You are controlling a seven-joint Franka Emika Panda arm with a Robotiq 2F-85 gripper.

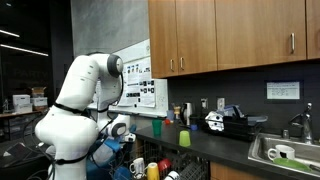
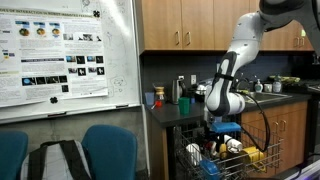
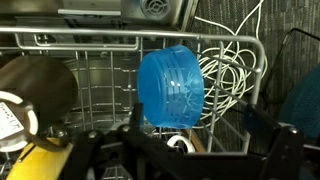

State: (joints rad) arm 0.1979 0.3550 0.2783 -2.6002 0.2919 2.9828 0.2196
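Gripper fingers [image 3: 262,135], black and blurred, fill the bottom edge of the wrist view, one at each side. The gripper [image 3: 185,140] stands wide open and holds nothing.

Positions below are given relative to the wire dish rack [image 3: 100,80].

1. Wooden wall cabinets [image 2: 180,25] hang above and behind the rack, over a dark countertop [image 2: 170,110].
2. The white robot arm [image 2: 240,60] reaches down from above the countertop. Its gripper [image 2: 222,128] hangs directly over the rack [image 2: 185,145], which is pulled out in front of the countertop.
3. A dark, round metal vessel [image 3: 35,90] lies on its side at the left end of the rack.
4. A blue, ribbed, translucent plastic cup [image 3: 172,88] lies on its side near the right end of the rack, just right of the metal vessel. Its ribbed side faces the wrist camera. The blue cup sits in line with the gap between the open fingers, beyond their tips. Contact with either finger cannot be confirmed.
5. A bundle of white looped cable [image 3: 225,70] rests on the floor beyond the rack's wires, just right of the blue cup and partly behind it.
6. A yellow object [image 3: 35,160] occupies the lower left corner of the rack, below the metal vessel. Its shape cannot be determined.
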